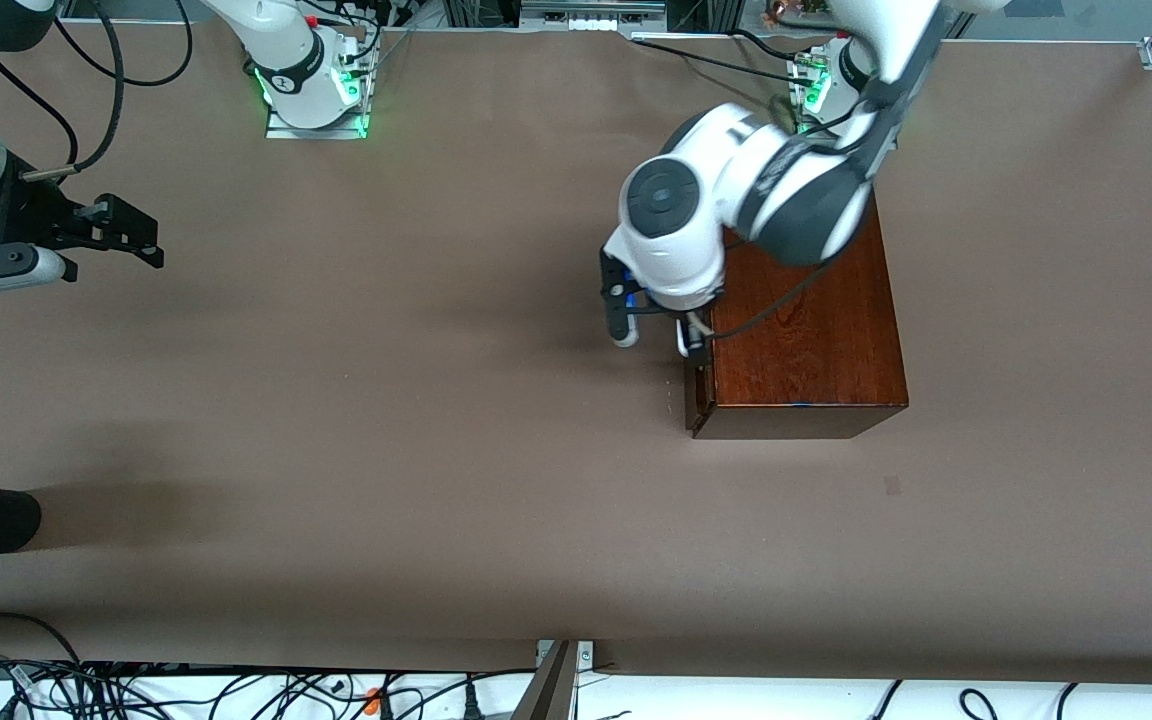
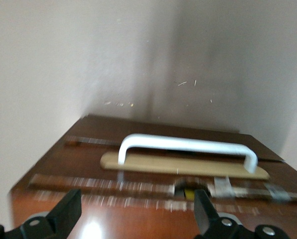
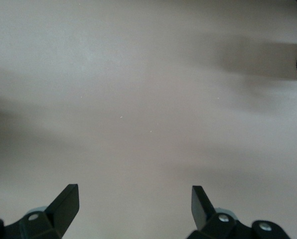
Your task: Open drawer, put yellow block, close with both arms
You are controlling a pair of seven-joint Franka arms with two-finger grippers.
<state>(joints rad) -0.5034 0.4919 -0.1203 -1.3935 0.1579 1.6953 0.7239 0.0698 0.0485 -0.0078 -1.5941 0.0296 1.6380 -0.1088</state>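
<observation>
Tabletop (image 1: 436, 450); left gripper (image 1: 654, 338) over drawer (image 1: 702, 400)

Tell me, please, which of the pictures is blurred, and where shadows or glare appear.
Left wrist view: motion blur smears the drawer front and white handle, with glare on the wood near the left gripper. Front view: sharp, soft arm shadows on the table. Right wrist view: sharp; the right gripper hangs open over faint shadows.

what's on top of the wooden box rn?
Nothing rests on the wooden box. The left arm hangs over its end nearer the bases, covering that part; the left gripper, open, is at the drawer handle. Drawer contents are hidden.
</observation>
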